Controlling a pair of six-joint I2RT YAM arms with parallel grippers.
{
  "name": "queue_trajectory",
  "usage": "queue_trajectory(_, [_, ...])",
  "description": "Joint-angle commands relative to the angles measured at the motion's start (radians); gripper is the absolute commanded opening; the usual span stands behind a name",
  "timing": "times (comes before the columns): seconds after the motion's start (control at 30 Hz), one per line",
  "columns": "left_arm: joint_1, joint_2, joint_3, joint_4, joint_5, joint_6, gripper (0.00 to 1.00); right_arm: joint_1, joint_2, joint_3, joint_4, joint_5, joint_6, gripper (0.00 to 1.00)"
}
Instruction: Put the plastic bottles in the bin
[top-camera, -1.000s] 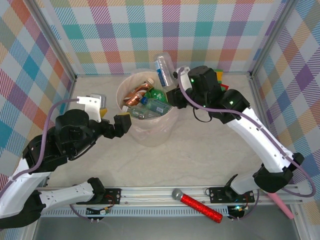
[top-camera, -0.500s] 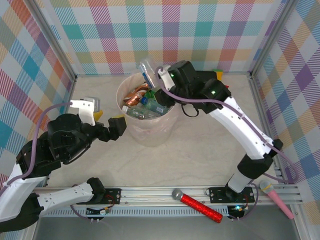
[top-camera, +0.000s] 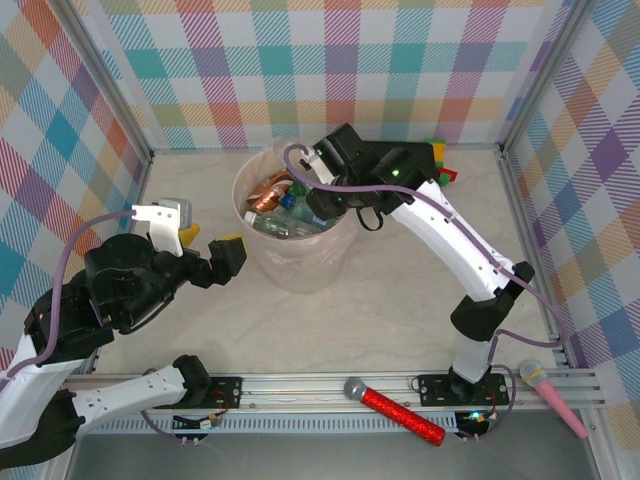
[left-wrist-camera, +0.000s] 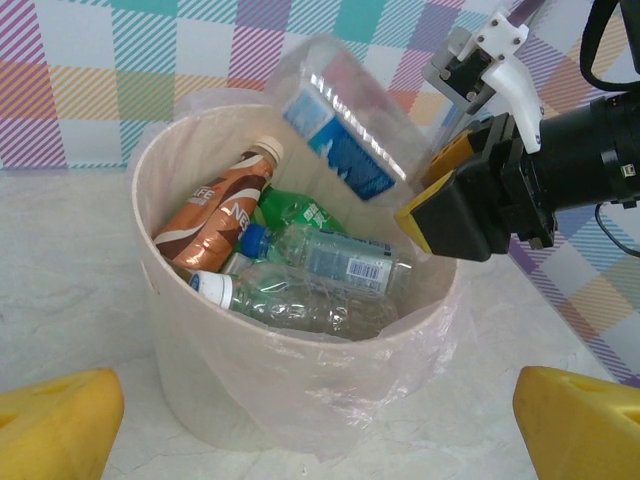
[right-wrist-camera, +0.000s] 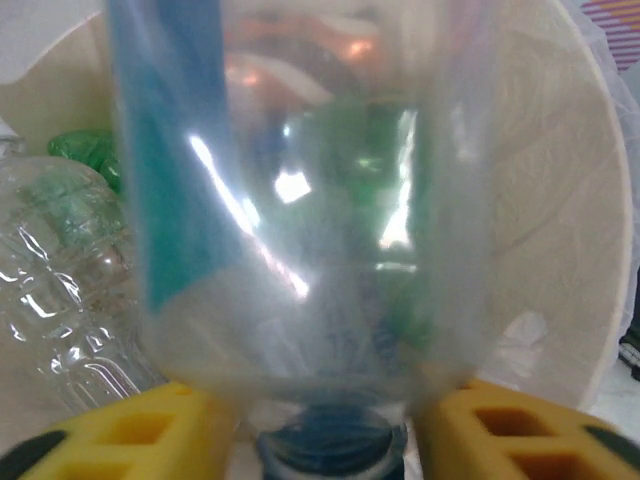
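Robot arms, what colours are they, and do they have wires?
Both arms have white links and chunky black joints. A purple cable loops along the left arm, and another runs down the right arm, which has a small green light. The jaws are bright yellow blocks.

Only bit I can actually read is a white "NE" on the brown bottle (left-wrist-camera: 215, 205); the print on the clear bottle (left-wrist-camera: 340, 262) is too small to read
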Motion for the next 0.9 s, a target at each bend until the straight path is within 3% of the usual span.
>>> queue_trajectory(0.0, [-0.009,-0.013,-0.011,-0.016,-0.014,0.003,1.0,0.008,-0.01,0.034,-0.023,0.009,-0.02,0.54])
queue_trajectory(0.07, [-0.009,-0.015,-0.013,-0.017,-0.014,0.001,1.0,0.007,-0.019,0.035,-0.015,0.014,-0.016,0.63])
queue_trajectory(0.27, [-0.009,-0.014,-0.013,-0.016,-0.018,-0.003,1.0,0.007,-0.057,0.034,0.015,0.031,0.001,0.64])
queue_trajectory(0.4, [-0.01,-0.008,-0.017,-0.011,-0.017,-0.002,1.0,0.007,-0.095,-0.004,0.062,0.054,0.016,0.73])
queue_trajectory(0.6, [-0.01,0.005,-0.025,-0.003,-0.013,-0.002,1.0,0.008,-0.131,-0.069,0.155,0.101,0.037,0.76])
queue_trajectory(0.67, [-0.009,0.007,-0.028,0.0,-0.02,-0.002,0.99,0.007,-0.144,-0.09,0.173,0.115,0.052,0.85])
queue_trajectory(0.87, [-0.009,0.021,-0.048,0.013,-0.067,0.0,0.99,0.008,-0.271,-0.246,0.303,0.142,0.081,0.97])
